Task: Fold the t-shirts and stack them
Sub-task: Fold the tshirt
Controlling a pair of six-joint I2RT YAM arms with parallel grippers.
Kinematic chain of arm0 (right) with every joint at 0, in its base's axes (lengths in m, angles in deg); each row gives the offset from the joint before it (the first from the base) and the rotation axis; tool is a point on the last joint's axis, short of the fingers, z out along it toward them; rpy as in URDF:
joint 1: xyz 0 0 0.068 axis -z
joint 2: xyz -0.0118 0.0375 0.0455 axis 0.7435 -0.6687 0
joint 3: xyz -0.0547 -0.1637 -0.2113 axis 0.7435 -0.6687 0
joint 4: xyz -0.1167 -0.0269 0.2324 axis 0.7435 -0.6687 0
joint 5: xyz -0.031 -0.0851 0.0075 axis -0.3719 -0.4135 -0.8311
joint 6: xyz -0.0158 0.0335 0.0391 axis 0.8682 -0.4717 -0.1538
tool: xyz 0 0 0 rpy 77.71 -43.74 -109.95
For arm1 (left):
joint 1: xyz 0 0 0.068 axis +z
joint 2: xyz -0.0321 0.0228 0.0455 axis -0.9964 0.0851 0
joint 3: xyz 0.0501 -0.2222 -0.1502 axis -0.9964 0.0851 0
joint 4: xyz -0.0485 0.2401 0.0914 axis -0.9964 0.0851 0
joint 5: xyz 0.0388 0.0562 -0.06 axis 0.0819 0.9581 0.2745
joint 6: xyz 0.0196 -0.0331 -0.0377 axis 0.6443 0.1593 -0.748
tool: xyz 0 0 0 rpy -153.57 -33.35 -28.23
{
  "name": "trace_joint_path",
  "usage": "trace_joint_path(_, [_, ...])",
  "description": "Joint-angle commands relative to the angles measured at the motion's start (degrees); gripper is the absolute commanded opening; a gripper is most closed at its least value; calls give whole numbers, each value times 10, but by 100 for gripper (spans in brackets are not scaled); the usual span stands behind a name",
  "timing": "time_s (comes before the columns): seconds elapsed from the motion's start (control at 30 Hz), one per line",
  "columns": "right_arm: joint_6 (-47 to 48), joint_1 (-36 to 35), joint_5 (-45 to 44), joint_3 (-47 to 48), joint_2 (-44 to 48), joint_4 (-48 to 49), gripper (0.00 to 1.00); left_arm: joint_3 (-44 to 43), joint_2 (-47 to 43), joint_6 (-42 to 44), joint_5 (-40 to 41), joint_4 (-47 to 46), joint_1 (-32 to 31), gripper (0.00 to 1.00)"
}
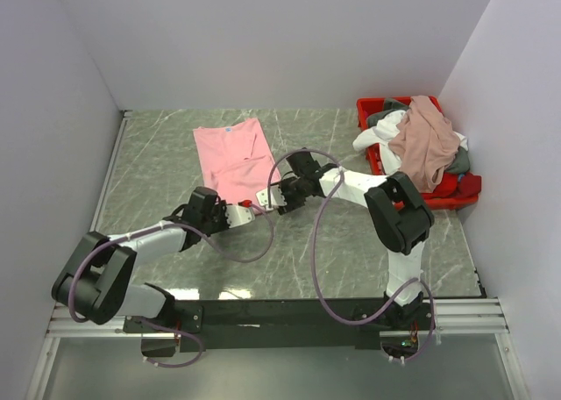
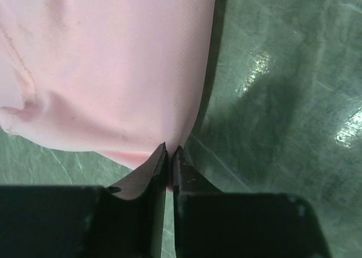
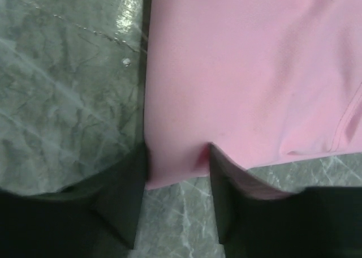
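1. The light pink t-shirt lies flat on the table, at 12 o'clock from both grippers. Its near hem faces the arm bases.
2. The left gripper is clamped on a corner of that hem. Its jaws almost meet, with a sliver of pink cloth pinched at the tips.
3. The right gripper sits at the other near corner, just to 3 o'clock of the left one. Its jaws stand apart and the cloth lies loose between them, unpinched.
4. Judgement: this two-corner hold suits lifting the hem and carrying it toward 12 o'clock for a fold. The right jaws would need to close first.
5. The red bin stands at 2 o'clock on the table, well apart from the pink shirt. It holds a heap:
   - the dusty rose t-shirt on top;
   - the white t-shirt draped over the 9 o'clock rim;
   - the grey t-shirt beneath.
6. Judgement on obstruction: the wrists work close together, so they could touch. A cable loops over the table at 5 o'clock from the grippers.
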Motion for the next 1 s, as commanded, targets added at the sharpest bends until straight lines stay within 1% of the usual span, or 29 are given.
trace_joint_path(0.0, [-28,-4,-20,31,-29,3,44,15,-32,6,0,-22,-1,11])
trace_joint_path(0.03, [-30,-4,-18,33,-35,-1,33,16,-38,8,-2,-20,-1,8])
trace_joint_path(0.07, [-28,-4,-18,29,-32,8,15,17,-41,9,-8,-18,0,7])
trace_joint_path(0.13, [-26,-3,-11,8,-18,21,5,18,-50,19,-17,-7,0,1])
trace_joint_path(0.17, [-23,-3,-4,5,-14,20,0,17,-54,19,-24,2,0,1])
trace_joint_path(0.3, [-21,3,11,1,20,8,0,16,-72,26,-44,25,-1,0])
trace_joint_path(0.37, [-29,5,20,9,26,-15,0,17,-86,27,-51,28,-1,0])
trace_joint_path(0.53, [-30,9,41,-10,70,-40,0,16,-119,28,-72,74,-8,0])
trace_joint_path(0.7, [-35,14,69,-71,141,-59,0,13,-121,15,-80,109,-56,0])
trace_joint_path(0.8, [-32,15,74,-114,180,-80,0,11,-109,-5,-83,129,-98,0])
trace_joint_path(0.83, [-30,15,76,-127,189,-86,0,10,-107,-16,-81,139,-120,0])
trace_joint_path(0.97, [-26,18,82,-185,244,-130,0,1,-132,-50,-88,183,-173,0])
